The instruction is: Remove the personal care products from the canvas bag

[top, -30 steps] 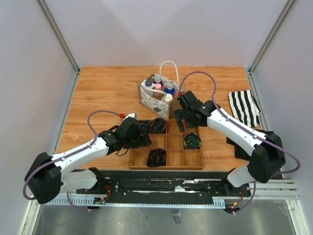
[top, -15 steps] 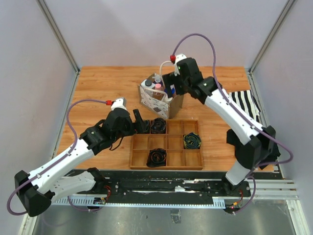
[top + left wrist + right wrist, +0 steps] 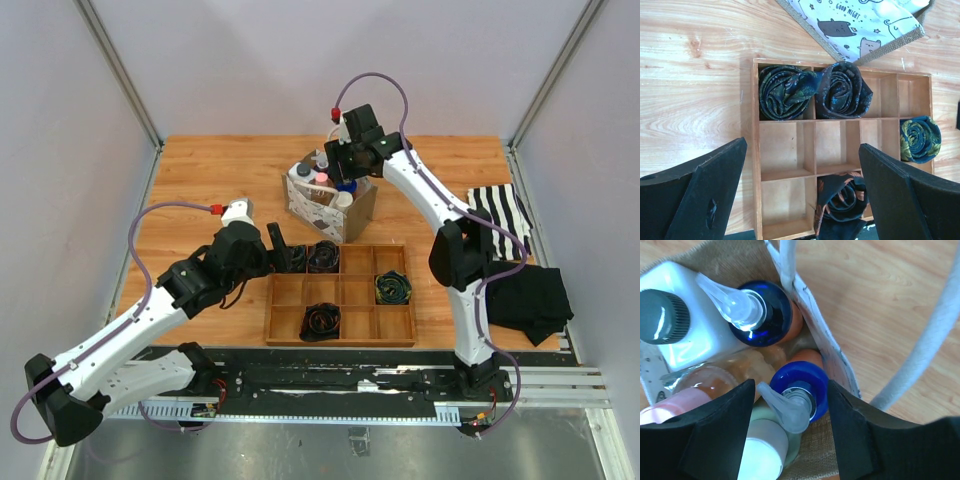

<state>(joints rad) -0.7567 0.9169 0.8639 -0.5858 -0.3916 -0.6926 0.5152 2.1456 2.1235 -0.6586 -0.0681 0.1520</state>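
Note:
The canvas bag (image 3: 318,207) stands behind the wooden tray, and its printed wall (image 3: 855,22) shows in the left wrist view. Inside it are the personal care products: two orange bottles with blue pump caps (image 3: 805,382) (image 3: 771,315), a white squarish bottle (image 3: 700,340) with a dark cap, and a clear pinkish bottle (image 3: 715,382). My right gripper (image 3: 792,400) reaches down into the bag (image 3: 812,330), its fingers part open on both sides of the nearer blue pump cap. My left gripper (image 3: 802,192) hangs open above the tray, holding nothing.
The wooden divided tray (image 3: 340,342) lies in front of the bag and holds several rolled dark coils (image 3: 840,92). A white rope handle (image 3: 935,335) arches beside the right gripper. A striped cloth (image 3: 500,218) and a black cloth (image 3: 530,300) lie at the right.
My right arm swung from the tray up over the bag, dropped into it and partly narrowed its jaws around the blue cap. The left arm lifted back off the tray's left edge.

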